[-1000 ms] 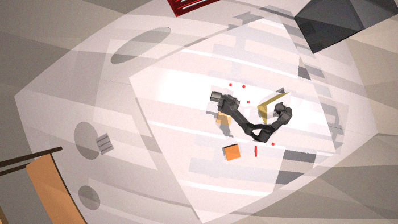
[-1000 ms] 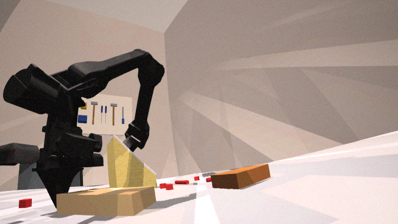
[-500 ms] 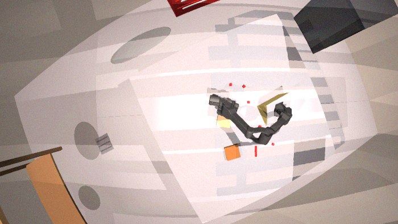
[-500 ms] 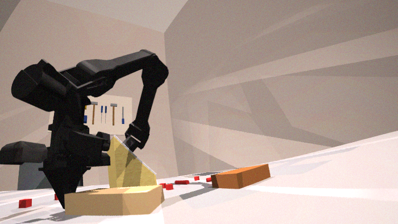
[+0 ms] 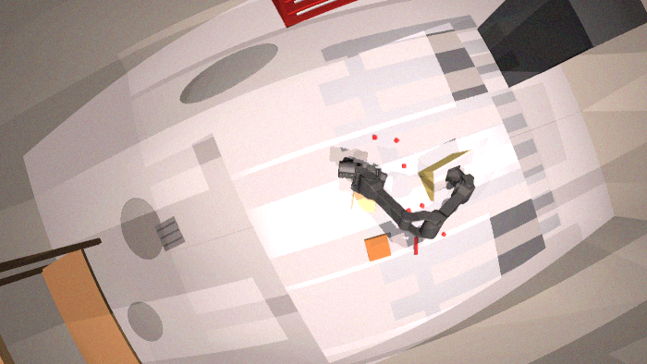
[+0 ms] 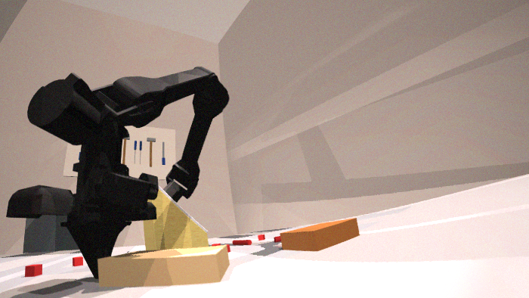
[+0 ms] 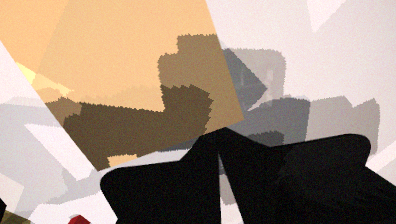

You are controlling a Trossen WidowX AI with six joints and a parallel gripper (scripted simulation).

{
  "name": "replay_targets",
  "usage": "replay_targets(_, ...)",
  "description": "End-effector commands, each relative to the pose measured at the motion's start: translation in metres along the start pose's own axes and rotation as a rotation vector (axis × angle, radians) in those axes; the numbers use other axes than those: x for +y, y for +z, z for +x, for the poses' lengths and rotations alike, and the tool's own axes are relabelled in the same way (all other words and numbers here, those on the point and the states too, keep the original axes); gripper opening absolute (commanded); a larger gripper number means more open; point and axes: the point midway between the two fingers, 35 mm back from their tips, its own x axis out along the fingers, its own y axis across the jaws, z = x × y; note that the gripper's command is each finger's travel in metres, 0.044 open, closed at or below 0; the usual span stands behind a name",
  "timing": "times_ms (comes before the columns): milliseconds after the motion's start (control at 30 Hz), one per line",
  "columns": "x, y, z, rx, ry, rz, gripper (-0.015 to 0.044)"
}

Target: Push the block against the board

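arm (image 6: 196, 125): one dark six-joint arm, folded up pretty tight. The upper link runs roughly level across the top in the exterior view, then the forearm drops steeply from the elbow.
base end: sits at the right side of the arm in the top view, links sweeping out leftward from there.
wrist: angled downward, tool end low near the surface.
gripper (image 7: 220, 145): fingers pinched fully together, only a thin sliver of a gap showing in the wrist view, nothing between them.
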Motion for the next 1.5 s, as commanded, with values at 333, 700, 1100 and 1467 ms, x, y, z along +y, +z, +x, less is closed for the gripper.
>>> replay_targets(333, 0.001, 0.023, -0.002, -0.007, -0.004, -0.007, 0.0000)
replay_targets(700, 0.000, 0.010, -0.002, -0.007, -0.004, -0.007, 0.0000)
replay_targets(1100, 0.000, -0.011, -0.001, -0.007, -0.003, -0.007, 0.0000)
replay_targets(1467, 0.001, -0.029, 0.000, -0.007, -0.001, -0.007, 0.0000)
